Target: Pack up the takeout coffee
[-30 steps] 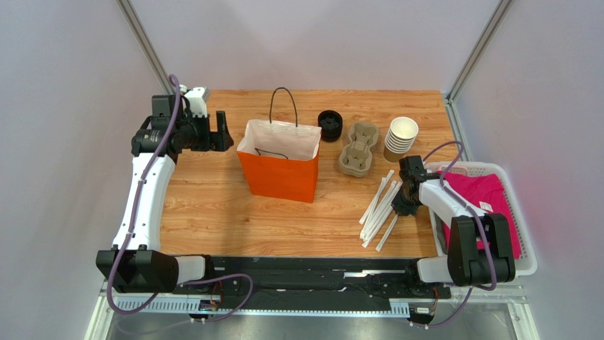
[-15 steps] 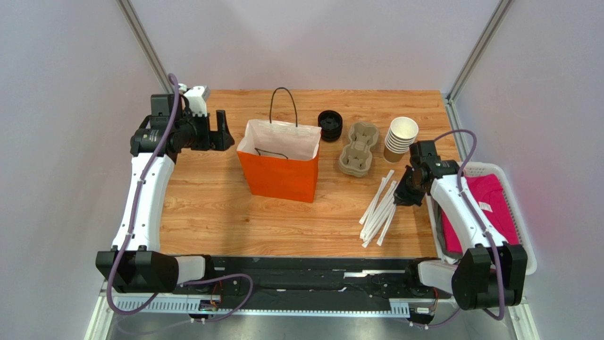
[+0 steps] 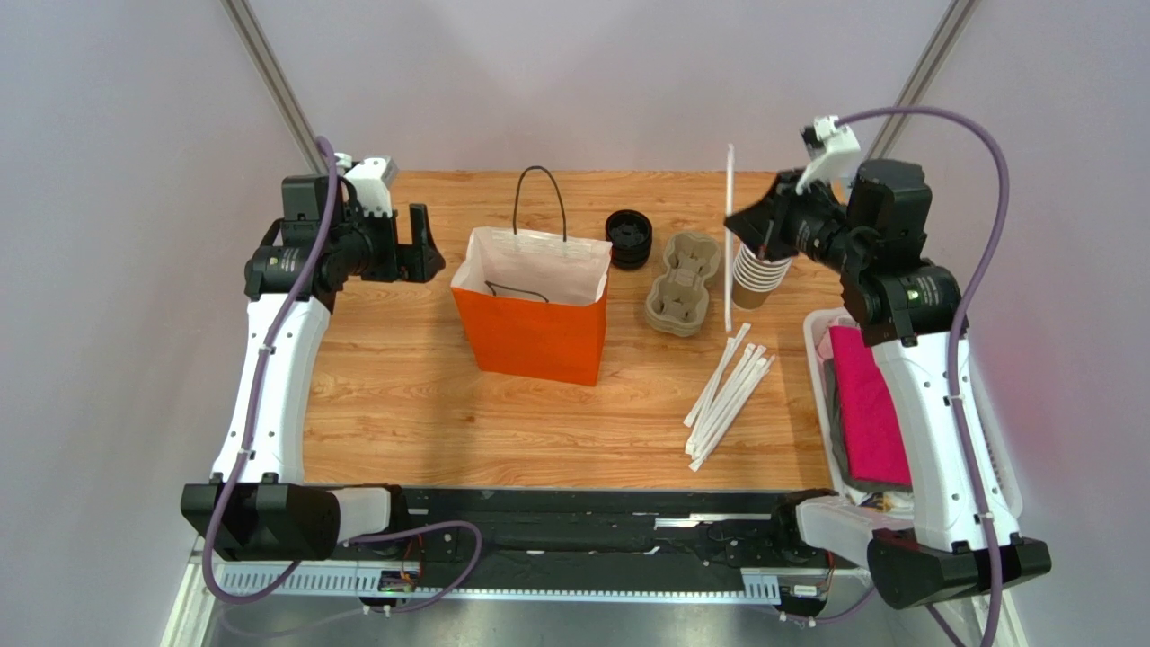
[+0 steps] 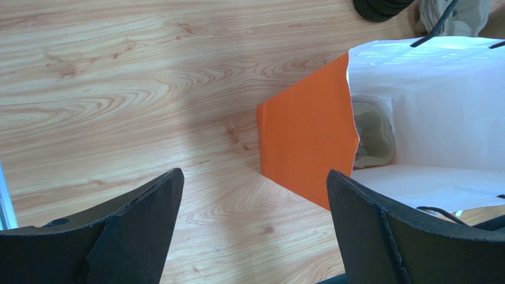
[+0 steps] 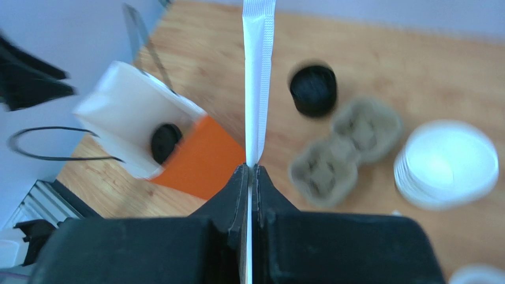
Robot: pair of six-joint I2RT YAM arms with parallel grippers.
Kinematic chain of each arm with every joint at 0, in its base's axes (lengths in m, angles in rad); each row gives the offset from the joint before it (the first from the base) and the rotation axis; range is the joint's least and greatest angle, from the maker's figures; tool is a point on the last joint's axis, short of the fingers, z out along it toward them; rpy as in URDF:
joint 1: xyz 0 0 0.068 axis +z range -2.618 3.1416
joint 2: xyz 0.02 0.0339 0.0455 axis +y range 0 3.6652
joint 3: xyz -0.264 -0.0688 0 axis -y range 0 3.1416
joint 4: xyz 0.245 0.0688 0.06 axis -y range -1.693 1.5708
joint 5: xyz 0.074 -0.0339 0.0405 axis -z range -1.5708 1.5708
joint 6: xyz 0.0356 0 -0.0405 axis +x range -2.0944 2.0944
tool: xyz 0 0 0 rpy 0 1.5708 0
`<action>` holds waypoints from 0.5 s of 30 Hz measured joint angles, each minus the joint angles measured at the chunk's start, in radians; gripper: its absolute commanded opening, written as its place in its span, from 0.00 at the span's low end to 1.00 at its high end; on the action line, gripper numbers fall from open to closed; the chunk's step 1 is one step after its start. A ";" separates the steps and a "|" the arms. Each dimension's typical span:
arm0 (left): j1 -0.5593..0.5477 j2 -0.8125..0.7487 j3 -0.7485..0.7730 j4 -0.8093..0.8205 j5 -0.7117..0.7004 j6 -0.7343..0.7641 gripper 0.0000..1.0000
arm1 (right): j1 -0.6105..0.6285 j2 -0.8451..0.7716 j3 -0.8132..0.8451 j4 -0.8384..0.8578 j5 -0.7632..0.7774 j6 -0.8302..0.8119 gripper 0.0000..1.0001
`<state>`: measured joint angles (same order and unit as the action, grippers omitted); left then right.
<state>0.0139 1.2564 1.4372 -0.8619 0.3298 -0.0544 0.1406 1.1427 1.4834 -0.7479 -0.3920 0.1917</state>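
Sam: Where was the takeout coffee?

Mia: Down inside the orange paper bag. The right wrist camera showed only its round black lid, and that was blurry.

Sam: Which way did it point?

Mia: The lid faced up at the open top of the bag. So the cup looked like it stood straight, with its long way going up and down. The white inside of the bag hid the cup's brown sides.

Sam: Was anything else in there?

Mia: A tan cup tray sat at the bottom. I could not tell if the coffee sat in it.

Sam: What about the right gripper?

Mia: It was up high over the table. Its fingers were pressed tight on a white wrapped straw. The straw stuck out past both sides of the pinch.

Sam: And the left gripper?

Mia: Its fingers were spread wide and held nothing. It was just beside the left side of the bag. I could not see it touch the bag.

Sam: What was on the right of the bag?

Mia: A stack of black lids came first. Next was a second cup tray, then a stack of paper cups. A bunch of loose straws lay nearer the arms.

Sam: And at the right edge?

Mia: A white basket with a pink cloth in it.
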 measured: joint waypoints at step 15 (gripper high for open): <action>0.001 -0.043 0.019 0.035 0.018 0.013 0.99 | 0.304 0.529 0.587 0.460 -0.317 -0.158 0.00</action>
<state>0.0147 1.2133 1.4567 -0.8265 0.3473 -0.0418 0.4442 1.6714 2.0708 -0.2878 -0.7094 0.0334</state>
